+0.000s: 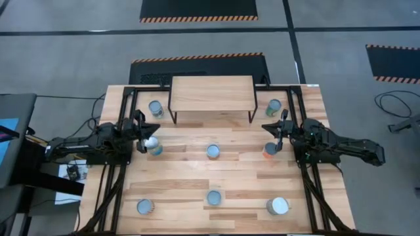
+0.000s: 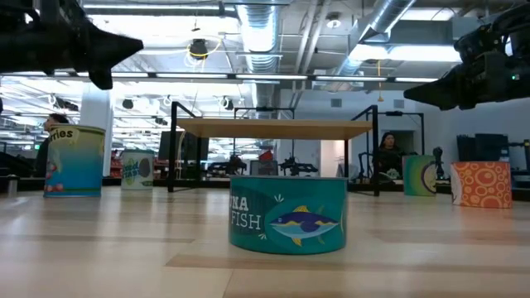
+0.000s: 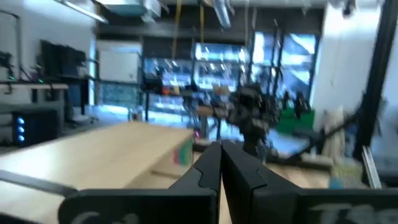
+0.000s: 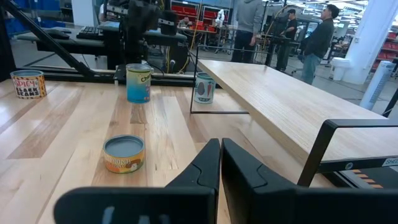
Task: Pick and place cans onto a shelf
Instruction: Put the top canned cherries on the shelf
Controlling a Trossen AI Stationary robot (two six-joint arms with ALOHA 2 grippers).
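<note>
The shelf (image 1: 212, 92), light wood on thin black legs, stands on its legs at the table's far middle. Several cans stand upright on the plank table: one on each side of the shelf (image 1: 155, 108) (image 1: 273, 106), an orange-yellow can (image 1: 213, 151) (image 2: 287, 213) in the middle, and a row along the near edge (image 1: 214, 197). My left gripper (image 1: 146, 134) (image 3: 221, 158) is shut and holds nothing; it hangs above the table beside a tall can (image 1: 155, 147). My right gripper (image 1: 272, 134) (image 4: 219, 155) is shut too, with nothing in it, above an orange can (image 1: 270, 151).
Black frame rails (image 1: 111, 190) run along both side edges of the table. The shelf's black legs (image 4: 193, 93) stand between the two far cans. People (image 4: 320, 37) stand in the room beyond the table. Bare planks lie between the middle can and the near row.
</note>
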